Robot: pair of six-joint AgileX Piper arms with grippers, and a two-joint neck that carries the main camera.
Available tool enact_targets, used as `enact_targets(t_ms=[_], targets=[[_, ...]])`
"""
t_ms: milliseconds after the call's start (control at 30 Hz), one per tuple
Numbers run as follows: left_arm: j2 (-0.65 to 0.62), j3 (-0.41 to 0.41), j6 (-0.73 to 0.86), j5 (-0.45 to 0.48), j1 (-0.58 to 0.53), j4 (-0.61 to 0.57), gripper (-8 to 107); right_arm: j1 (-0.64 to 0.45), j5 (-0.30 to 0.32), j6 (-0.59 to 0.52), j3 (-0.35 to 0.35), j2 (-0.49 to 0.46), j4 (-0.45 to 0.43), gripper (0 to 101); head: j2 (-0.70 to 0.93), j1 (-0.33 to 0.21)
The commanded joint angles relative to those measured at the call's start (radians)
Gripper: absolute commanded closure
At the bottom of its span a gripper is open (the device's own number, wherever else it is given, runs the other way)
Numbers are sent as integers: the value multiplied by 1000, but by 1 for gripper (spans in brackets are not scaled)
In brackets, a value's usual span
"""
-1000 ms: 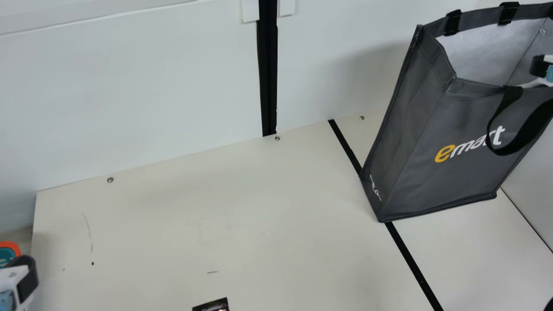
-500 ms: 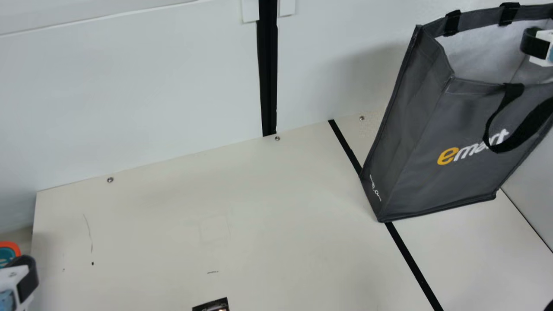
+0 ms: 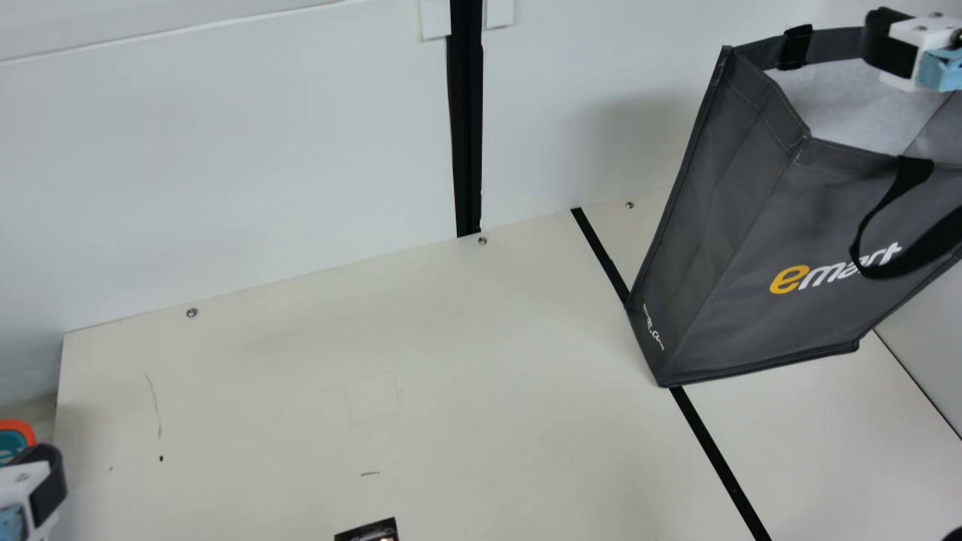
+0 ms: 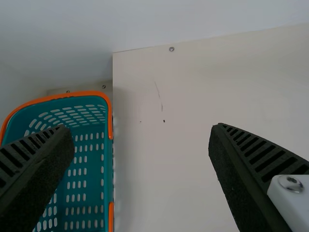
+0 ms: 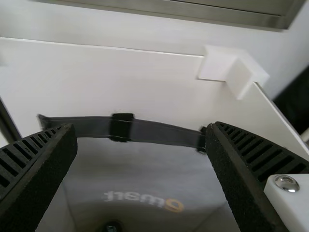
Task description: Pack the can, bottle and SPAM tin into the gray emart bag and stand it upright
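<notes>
1. Main view: behind the cream table (image 3: 301, 413) stands a white wall (image 3: 225, 150), split by a dark upright channel (image 3: 467, 135); a black strip (image 3: 725, 462) crosses the tabletop and passes under the gray emart bag (image 3: 721, 285)
2. A small dark printed thing (image 3: 368, 530) shows at the near edge, too cut off to name; just beyond the table's left side sits a teal basket (image 4: 63, 94) with an orange rim
3. Across the bag's front droops a black handle (image 3: 914, 173)
4. The right gripper (image 3: 894, 49) is at the bag's mouth, fingers spread wide; whether it touches the fabric, I cannot tell
5. The left gripper (image 3: 41, 485) is near the basket, its fingers wide apart
6. The bag stands on its base, mouth open upward; inside, a dark round thing (image 5: 112, 226) shows in part, too little to identify
</notes>
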Motion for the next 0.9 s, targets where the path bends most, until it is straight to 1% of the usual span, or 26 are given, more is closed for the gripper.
enact_targets(t_ms=[0,200,500,700,867], targets=[[0,0,0,0,0,0,9,34,-7,-4,8,-8,-5,6,-2,-23],[0,0,0,0,0,0,9,136,-18,-10,38,-38,-23,6,-2,-23],[0,0,0,0,0,0,9,304,-47,-10,96,-80,-73,6,-2,-23],[0,0,0,0,0,0,9,413,-72,-1,155,-109,-109,6,-2,-23],[0,0,0,0,0,0,9,501,-95,9,225,-141,-137,6,-2,-23]])
